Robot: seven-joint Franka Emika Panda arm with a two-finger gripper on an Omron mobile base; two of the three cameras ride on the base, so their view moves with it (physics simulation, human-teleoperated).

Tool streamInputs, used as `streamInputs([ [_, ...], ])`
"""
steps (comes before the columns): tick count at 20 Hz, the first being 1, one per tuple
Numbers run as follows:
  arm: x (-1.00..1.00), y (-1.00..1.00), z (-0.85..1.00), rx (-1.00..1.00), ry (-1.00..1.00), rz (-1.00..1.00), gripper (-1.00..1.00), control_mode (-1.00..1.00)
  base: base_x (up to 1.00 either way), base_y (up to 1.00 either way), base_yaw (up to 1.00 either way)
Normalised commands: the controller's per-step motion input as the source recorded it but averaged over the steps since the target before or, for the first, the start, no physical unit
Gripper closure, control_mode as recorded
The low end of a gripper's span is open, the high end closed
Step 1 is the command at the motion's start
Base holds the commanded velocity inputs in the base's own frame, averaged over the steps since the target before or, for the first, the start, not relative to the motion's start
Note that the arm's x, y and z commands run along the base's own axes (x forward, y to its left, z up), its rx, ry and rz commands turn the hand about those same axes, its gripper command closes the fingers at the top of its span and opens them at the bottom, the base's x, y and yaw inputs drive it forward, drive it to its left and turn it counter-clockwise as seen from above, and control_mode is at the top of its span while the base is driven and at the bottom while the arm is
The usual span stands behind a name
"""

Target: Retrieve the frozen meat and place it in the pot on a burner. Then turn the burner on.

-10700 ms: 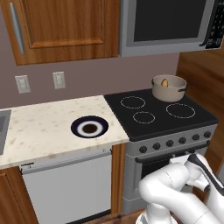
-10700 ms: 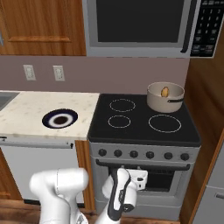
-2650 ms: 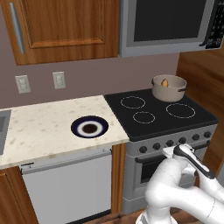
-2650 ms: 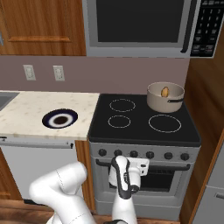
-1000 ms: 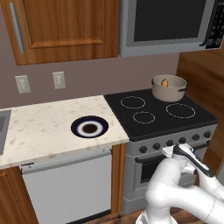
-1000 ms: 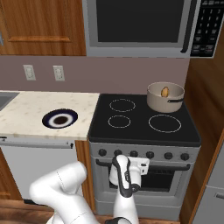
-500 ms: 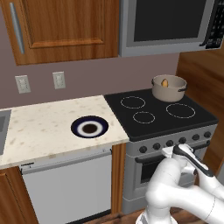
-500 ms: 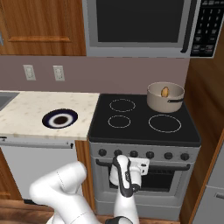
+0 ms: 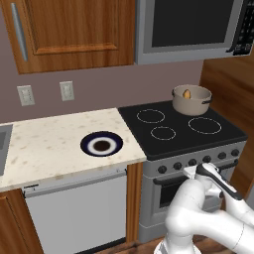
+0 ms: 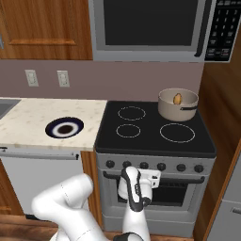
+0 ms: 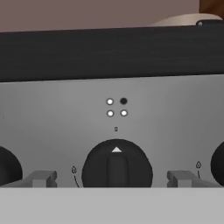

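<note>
The beige-grey pot [image 9: 191, 100] [image 10: 178, 105] stands on the stove's back right burner, and the small golden frozen meat [image 9: 186, 93] [image 10: 177, 99] lies inside it. My gripper [image 9: 190, 171] [image 10: 151, 175] is held up against the stove's front control panel. In the hand view my gripper [image 11: 113, 178] is open, its fingertips [image 11: 42, 178] standing apart on either side of a black knob [image 11: 117, 165] without touching it. That knob's white pointer is at the top, and the diagram above it has the upper right dot dark. The pot's rim [image 11: 181, 19] peeks over the stovetop edge.
A dark blue-rimmed plate [image 9: 101, 145] [image 10: 65, 127] sits on the marble counter [image 9: 44, 149] left of the stove. More knobs [image 10: 161, 166] line the panel, with the oven door handle just below. A microwave [image 10: 150, 23] hangs above; a wooden wall stands to the right.
Since the earliest frames my hand has risen from below the oven handle to the knob row. Over the last second it has barely moved.
</note>
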Motion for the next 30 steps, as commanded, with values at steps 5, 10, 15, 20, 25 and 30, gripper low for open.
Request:
streamInputs([
  [5, 0.0, -0.01, -0.12, 0.0, -0.03, 0.0, -1.0, -1.0, 0.0, 0.0, 0.0],
  [10, 0.0, -0.02, -0.14, 0.0, -0.03, 0.0, -1.0, -1.0, 0.0, 0.0, 0.0],
  [15, 0.0, -0.01, -0.17, 0.0, -0.03, 0.0, -1.0, -1.0, 0.0, 0.0, 0.0],
  [20, 0.0, 0.0, -0.22, 0.0, -0.04, 0.0, -1.0, -1.0, 0.0, 0.0, 0.0],
  [25, 0.01, -0.02, -0.1, 0.0, -0.05, 0.0, -1.0, -1.0, 0.0, 0.0, 0.0],
  [30, 0.0, 0.0, 0.0, 0.0, 0.0, 0.0, -1.0, -1.0, 0.0, 0.0, 0.0],
])
